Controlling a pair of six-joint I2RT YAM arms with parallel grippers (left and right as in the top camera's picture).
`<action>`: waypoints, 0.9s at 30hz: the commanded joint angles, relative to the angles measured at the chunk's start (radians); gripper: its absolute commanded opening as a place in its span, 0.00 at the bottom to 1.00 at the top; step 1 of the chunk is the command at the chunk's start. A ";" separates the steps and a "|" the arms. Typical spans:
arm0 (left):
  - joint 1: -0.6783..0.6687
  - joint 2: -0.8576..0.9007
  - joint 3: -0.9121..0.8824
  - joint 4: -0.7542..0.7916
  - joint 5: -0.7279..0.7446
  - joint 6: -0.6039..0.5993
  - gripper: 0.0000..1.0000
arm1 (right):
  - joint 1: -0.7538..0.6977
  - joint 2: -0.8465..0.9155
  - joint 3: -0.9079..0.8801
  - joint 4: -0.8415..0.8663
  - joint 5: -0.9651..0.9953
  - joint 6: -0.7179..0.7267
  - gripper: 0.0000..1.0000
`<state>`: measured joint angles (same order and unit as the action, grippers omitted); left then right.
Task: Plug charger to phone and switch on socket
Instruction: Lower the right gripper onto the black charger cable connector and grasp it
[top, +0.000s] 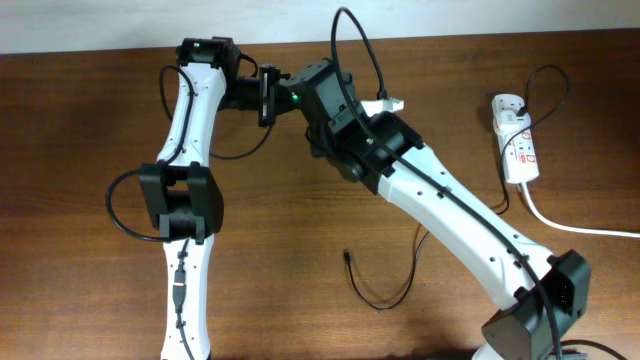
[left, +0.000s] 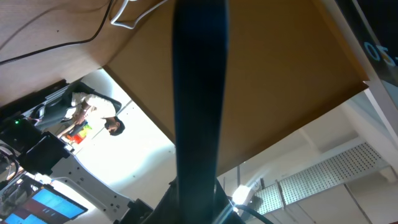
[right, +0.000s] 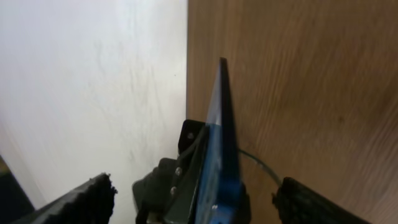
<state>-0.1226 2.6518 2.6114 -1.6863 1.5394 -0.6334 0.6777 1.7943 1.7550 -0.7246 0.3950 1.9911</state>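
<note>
My left gripper (top: 252, 92) is shut on the phone (top: 266, 96) and holds it on edge above the table's far side. In the left wrist view the phone (left: 198, 93) is a dark upright bar rising from my jaws (left: 198, 208). In the right wrist view its blue screen (right: 222, 155) shows edge-on, midway between the spread fingers of my right gripper (right: 205, 202), which is open and touches nothing. The right gripper (top: 292, 88) sits right beside the phone. The charger cable (top: 385, 300) lies curled on the table, its connector tip (top: 347, 256) free. The socket (top: 515, 135) lies at the far right.
A thick white cord (top: 570, 228) runs from the socket toward the right edge. Black robot cables (top: 120, 215) loop near the left arm and above the right arm (top: 360, 40). The table's far edge meets a pale wall (right: 93, 74).
</note>
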 joint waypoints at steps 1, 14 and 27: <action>0.006 0.003 0.019 0.015 0.028 -0.006 0.00 | -0.010 -0.065 0.027 0.002 0.068 -0.231 0.98; 0.024 -0.045 0.074 0.211 -0.467 0.623 0.00 | -0.140 -0.314 -0.078 -0.738 -0.433 -1.474 0.99; 0.106 -0.161 0.102 0.159 -1.107 0.357 0.00 | -0.139 -0.121 -0.711 -0.153 -0.761 -1.405 0.54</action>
<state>-0.0036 2.5332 2.6873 -1.5257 0.4248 -0.2596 0.5358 1.5940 1.0546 -0.9085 -0.3088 0.5667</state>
